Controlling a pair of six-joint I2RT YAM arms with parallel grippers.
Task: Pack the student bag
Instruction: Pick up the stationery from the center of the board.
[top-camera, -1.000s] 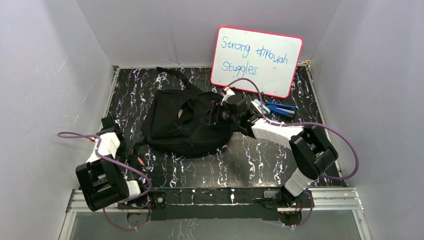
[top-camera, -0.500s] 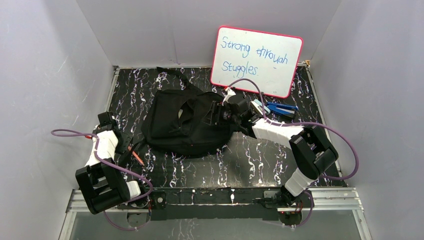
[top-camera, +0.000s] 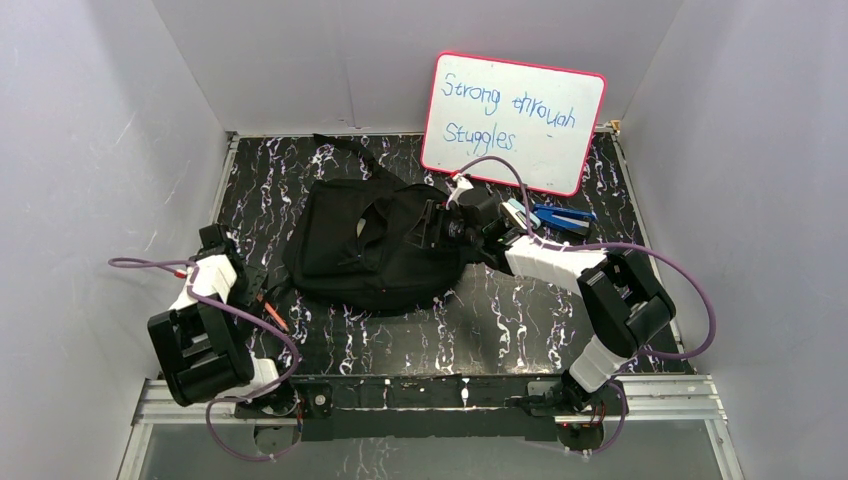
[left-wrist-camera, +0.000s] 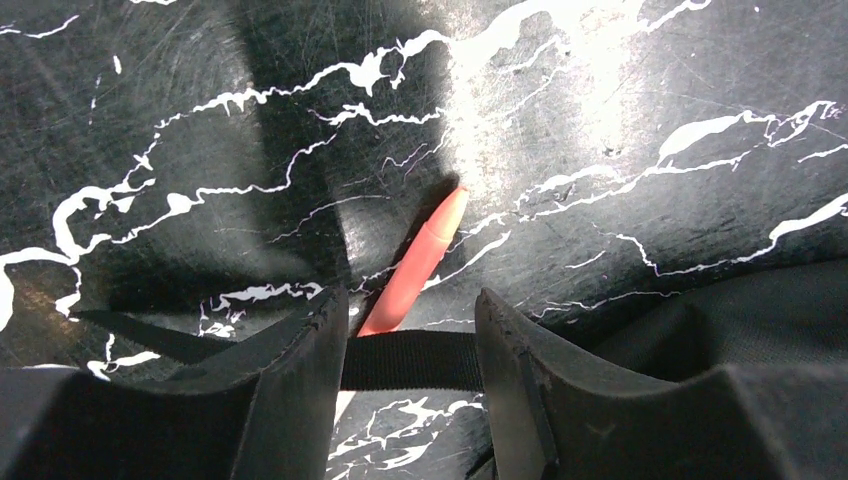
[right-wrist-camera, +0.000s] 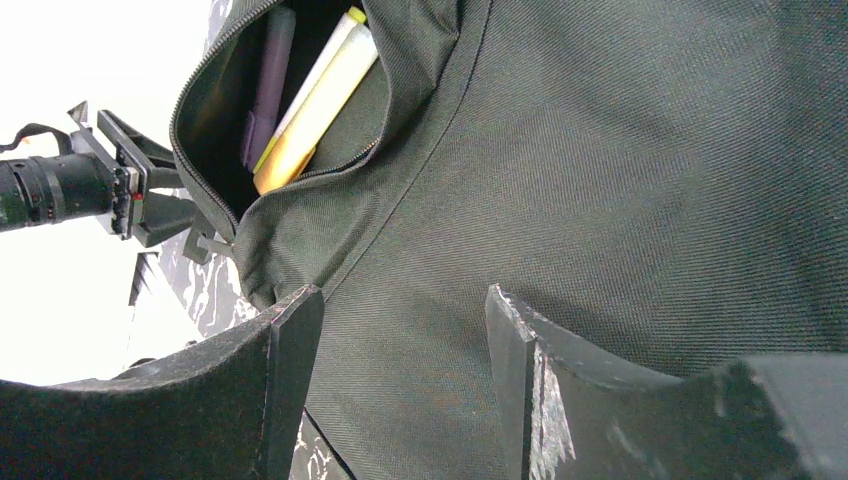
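The student bag (top-camera: 365, 245), black and soft, lies mid-table with its front pocket (right-wrist-camera: 250, 120) unzipped; a yellow pen (right-wrist-camera: 315, 95) and a purple pen (right-wrist-camera: 270, 75) lie inside it. My right gripper (top-camera: 432, 230) rests at the bag's right side, its jaws open (right-wrist-camera: 405, 300) over the bag's fabric (right-wrist-camera: 620, 180), with nothing pinched. By the bag's left edge my left gripper (top-camera: 256, 288) stands open (left-wrist-camera: 410, 310) just above the table. A black strap (left-wrist-camera: 410, 360) crosses between its fingers, lying over a red crayon (left-wrist-camera: 420, 262) that points away from the gripper.
A whiteboard (top-camera: 513, 120) with blue writing leans on the back wall. A blue tool (top-camera: 562, 218) lies right of the bag, beside the right arm. White walls close in the black marbled table (top-camera: 500, 320) on three sides.
My left gripper's jaws have spread wider and the left arm has shifted a little beside the crayon. The right arm and the bag have not moved.
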